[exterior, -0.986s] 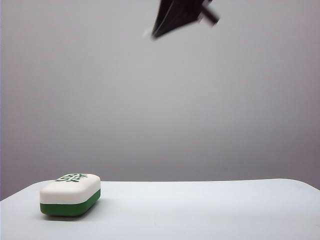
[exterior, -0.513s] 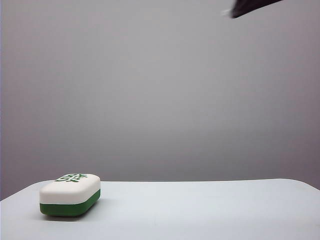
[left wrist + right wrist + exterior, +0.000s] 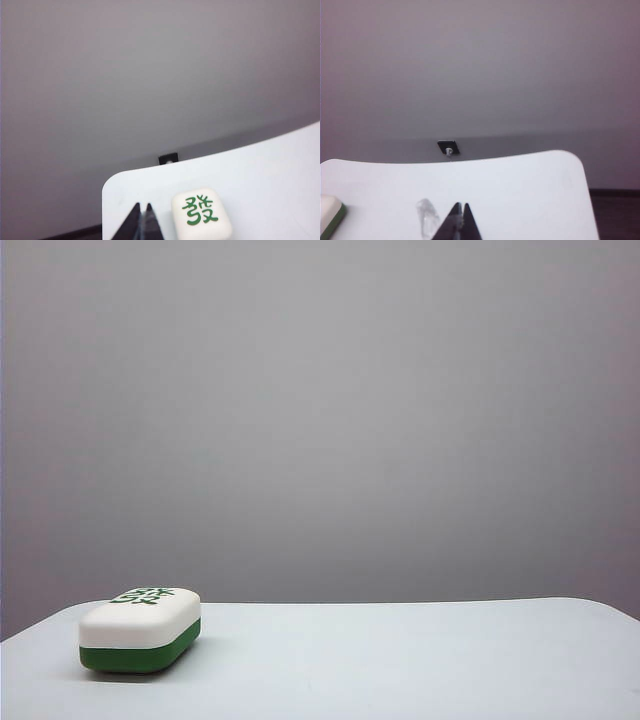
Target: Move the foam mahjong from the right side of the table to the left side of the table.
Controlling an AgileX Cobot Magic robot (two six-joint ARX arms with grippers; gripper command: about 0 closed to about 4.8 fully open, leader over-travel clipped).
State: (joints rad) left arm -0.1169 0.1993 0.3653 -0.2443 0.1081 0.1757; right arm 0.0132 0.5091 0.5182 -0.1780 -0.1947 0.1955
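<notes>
the foam mahjong lay flat on the left end of the table, white face up with its green characters showing and the dark green layer underneath. that is the side the task names, so the move looked finished, and the block rested free with nothing touching it.

neither arm appeared in the exterior view. the left gripper hung above the table just beside the block, its two dark tips pressed together and grasping nothing, which suits an arm parked clear of the piece. the right gripper was over the middle-to-right part of the table, well apart from the block, its tips likewise clenched on nothing. a faint clear smear showed near them; i could not tell what it was.
</notes>
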